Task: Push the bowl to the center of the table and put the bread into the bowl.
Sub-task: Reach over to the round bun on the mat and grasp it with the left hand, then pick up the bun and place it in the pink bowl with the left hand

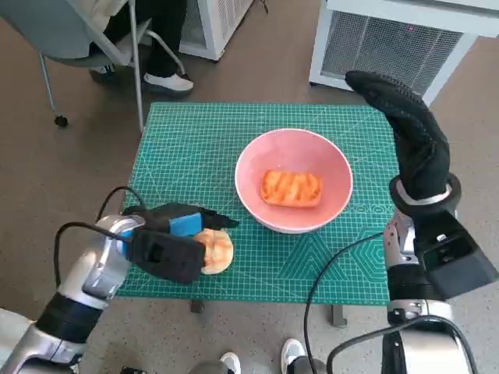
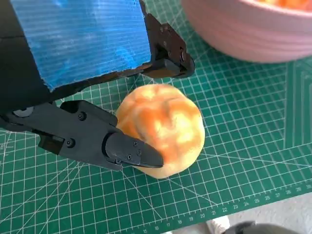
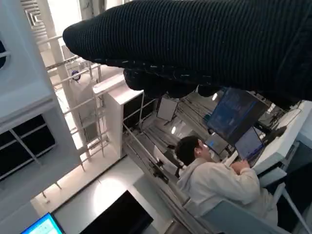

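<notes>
At the lower left of the head view my left hand (image 1: 168,243) lies low on the green cutting mat (image 1: 187,148), its fingers open around the round bread roll (image 1: 216,251). In the left wrist view one black finger (image 2: 127,150) crosses the near side of the roll (image 2: 163,129) and another stands clear of its far side, so I am not yet pinching it between them; the roll seems to rest on the mat, not yet lifted.

The pink bowl (image 1: 293,181) stands up and to the right of that hand, near the middle of the frame and roughly at the table's centre, so I judge the pushing done. It already holds a longer grilled loaf (image 1: 291,188), lying left to right across its bottom. In the left wrist view the bowl's wall (image 2: 243,34) is just beyond the roll, near but apart.

At the right of the head view my gloved right hand (image 1: 405,128) is raised off the table's right edge, fingers extended and holding nothing. My left hand is much nearer, so the lift is its job: up and rightward over the rim.
</notes>
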Controlling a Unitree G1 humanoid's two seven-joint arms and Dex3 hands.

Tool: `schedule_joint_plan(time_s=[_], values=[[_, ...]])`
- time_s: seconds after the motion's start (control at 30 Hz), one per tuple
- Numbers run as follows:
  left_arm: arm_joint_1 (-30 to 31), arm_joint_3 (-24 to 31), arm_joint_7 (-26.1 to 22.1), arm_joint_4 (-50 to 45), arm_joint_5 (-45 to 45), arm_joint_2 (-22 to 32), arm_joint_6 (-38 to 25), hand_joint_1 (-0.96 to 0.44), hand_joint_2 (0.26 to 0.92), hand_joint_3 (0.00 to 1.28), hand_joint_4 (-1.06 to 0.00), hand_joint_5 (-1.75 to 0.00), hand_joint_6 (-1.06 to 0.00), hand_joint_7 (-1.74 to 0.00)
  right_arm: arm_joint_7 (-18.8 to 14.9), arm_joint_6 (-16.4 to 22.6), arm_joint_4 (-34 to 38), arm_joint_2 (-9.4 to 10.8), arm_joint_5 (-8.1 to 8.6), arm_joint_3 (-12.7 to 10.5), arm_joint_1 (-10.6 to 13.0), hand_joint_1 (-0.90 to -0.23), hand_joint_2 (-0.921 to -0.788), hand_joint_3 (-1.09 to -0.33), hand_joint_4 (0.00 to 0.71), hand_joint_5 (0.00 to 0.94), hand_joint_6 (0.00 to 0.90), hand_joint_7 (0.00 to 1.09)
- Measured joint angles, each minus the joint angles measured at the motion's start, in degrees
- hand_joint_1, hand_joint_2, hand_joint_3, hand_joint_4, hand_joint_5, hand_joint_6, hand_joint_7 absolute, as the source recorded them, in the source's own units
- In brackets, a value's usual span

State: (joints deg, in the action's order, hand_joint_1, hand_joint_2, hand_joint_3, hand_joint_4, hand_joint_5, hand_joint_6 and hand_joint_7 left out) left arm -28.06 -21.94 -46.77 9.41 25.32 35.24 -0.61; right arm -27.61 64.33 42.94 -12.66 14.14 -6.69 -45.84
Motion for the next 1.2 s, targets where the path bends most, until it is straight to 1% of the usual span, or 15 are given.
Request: schedule_joint_plan(time_s=[0.13,0.2,0.23,0.27,0.3,0.33,0.37,0.47,0.57,0.67,0.87,0.93,0.97,1.07,1.2], values=[[-0.5,-0.4,-0.2,0.2,0.1,-0.2,-0.9,-0.18,0.882,0.00,-0.62,-0.11,-0.62,-0.09,0.1,0.0,0.0,0.0,-0.46,0.0,0.0,-0.581,-0.921,-0.790,0.279,0.000,0.310,0.05],[-0.5,-0.4,-0.1,0.3,0.1,-0.3,-0.9,-0.16,0.887,0.01,-0.68,-0.15,-0.66,-0.11,0.2,0.1,0.0,0.0,-0.56,-0.1,0.0,-0.580,-0.921,-0.790,0.279,0.000,0.310,0.05],[-0.5,-0.5,0.1,0.4,0.1,-0.3,-0.8,-0.15,0.893,0.01,-0.69,-0.22,-0.68,-0.14,0.2,0.1,0.0,0.0,-0.65,-0.1,0.0,-0.580,-0.921,-0.790,0.279,0.000,0.310,0.05],[-0.5,-0.5,0.3,0.4,0.1,-0.3,-0.7,-0.13,0.903,0.01,-0.66,-0.42,-0.69,-0.20,0.3,0.2,0.0,0.0,-0.75,-0.1,0.0,-0.579,-0.921,-0.790,0.279,0.000,0.310,0.05],[-0.5,-0.5,0.5,0.6,0.0,-0.3,-0.3,-0.12,0.906,0.02,-0.64,-0.51,-0.69,-0.24,0.4,0.2,0.0,0.0,-0.85,-0.1,0.0,-0.579,-0.921,-0.790,0.279,0.000,0.310,0.05],[-0.5,-0.5,0.9,0.8,-0.1,-0.3,0.2,-0.08,0.911,0.07,-0.62,-0.82,-0.62,-0.59,0.5,0.2,0.0,0.0,-0.89,-0.1,0.0,-0.578,-0.921,-0.790,0.279,0.000,0.310,0.05],[-0.5,-0.4,1.2,1.1,-0.3,-0.3,0.7,-0.05,0.915,0.12,-0.60,-1.02,-0.56,-0.83,0.6,0.3,0.0,0.0,-0.92,-0.1,0.0,-0.577,-0.921,-0.789,0.279,0.000,0.309,0.05],[-0.4,0.0,2.2,1.9,-1.1,-0.3,2.9,-0.02,0.919,0.15,-0.59,-1.21,-0.52,-1.13,0.9,0.4,0.1,0.0,-1.02,-0.1,0.0,-0.575,-0.921,-0.789,0.279,0.000,0.309,0.05],[-0.2,0.6,2.4,2.4,-2.6,-0.2,5.0,-0.01,0.920,0.16,-0.59,-1.24,-0.51,-1.25,1.1,0.4,0.1,0.1,-1.05,0.0,0.0,-0.574,-0.921,-0.789,0.280,0.000,0.309,0.05],[0.3,1.4,1.7,2.4,-4.4,0.1,6.3,0.00,0.920,0.15,-0.60,-1.23,-0.52,-1.28,1.1,0.4,0.1,0.1,-1.03,0.0,0.0,-0.573,-0.921,-0.789,0.280,0.000,0.309,0.05],[1.5,5.0,0.4,-1.2,-8.1,1.3,6.5,0.00,0.921,0.13,-0.64,-1.19,-0.55,-1.28,1.1,0.4,0.2,0.1,-0.92,0.0,0.0,-0.573,-0.921,-0.789,0.280,0.000,0.309,0.05],[1.5,6.5,0.4,-2.7,-9.0,1.6,6.5,0.00,0.920,0.09,-0.69,-1.13,-0.58,-1.24,1.1,0.4,0.2,0.1,-0.91,0.0,0.0,-0.573,-0.921,-0.788,0.280,0.000,0.308,0.05],[-0.1,9.9,1.4,-6.3,-10.5,3.1,6.8,0.00,0.920,0.11,-0.66,-1.17,-0.55,-1.27,1.1,0.4,0.3,0.1,-0.90,0.1,0.0,-0.573,-0.921,-0.789,0.279,0.000,0.308,0.05],[-0.3,12.5,2.7,-8.5,-11.5,2.7,6.0,0.00,0.896,0.12,-0.71,-1.12,-0.60,-1.22,1.1,0.3,0.5,0.1,-0.80,0.1,0.0,-0.573,-0.921,-0.788,0.279,0.000,0.308,0.05],[-3.8,16.1,6.8,-11.7,-12.0,1.5,5.1,0.00,0.911,0.06,-0.74,-1.09,-0.63,-1.19,1.1,0.3,0.6,0.2,-0.67,0.2,0.0,-0.574,-0.921,-0.787,0.280,0.001,0.308,0.05]])
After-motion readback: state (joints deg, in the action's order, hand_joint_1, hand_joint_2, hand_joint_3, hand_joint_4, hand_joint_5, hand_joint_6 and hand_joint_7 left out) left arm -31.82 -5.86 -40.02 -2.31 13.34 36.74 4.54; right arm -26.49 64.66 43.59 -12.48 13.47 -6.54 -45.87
